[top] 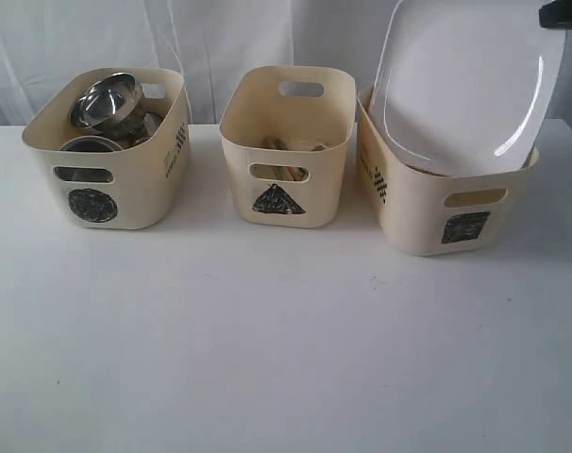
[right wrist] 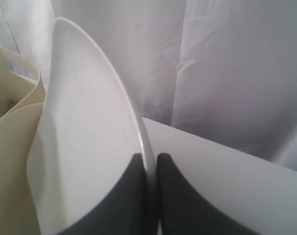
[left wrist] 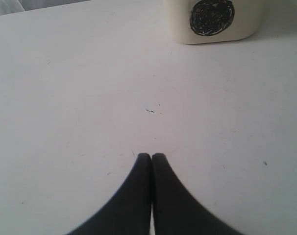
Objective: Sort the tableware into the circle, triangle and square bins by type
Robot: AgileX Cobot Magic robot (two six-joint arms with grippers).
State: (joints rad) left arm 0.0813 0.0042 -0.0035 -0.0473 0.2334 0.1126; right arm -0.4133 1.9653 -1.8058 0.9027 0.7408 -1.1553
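At the square bin (top: 416,215), my right hand (right wrist: 149,156) pinches the upper rim of the large white plate (top: 465,85). The plate stands tilted, its lower edge inside the bin. I judge it stiff, glossy, slippery and breakable, so the thin rim is the only hold. My left hand (left wrist: 152,157) is pressed together, empty, over the surface (left wrist: 80,98).

Circle bin (top: 107,160): on the table (top: 267,330), leftmost of the row.
Triangle bin (top: 286,142): in the middle, apart from the circle bin.
Square bin (top: 437,203): rightmost, just beside the triangle bin.
Steel bowls (top: 105,101): piled inside the circle bin.
Plate (top: 461,80): on edge in the square bin, leaning back, its upper part above the rim.
Right tool (right wrist: 149,159): at the plate's edge, one finger on each side.
Left tool (left wrist: 151,156): over bare table, before the circle bin.
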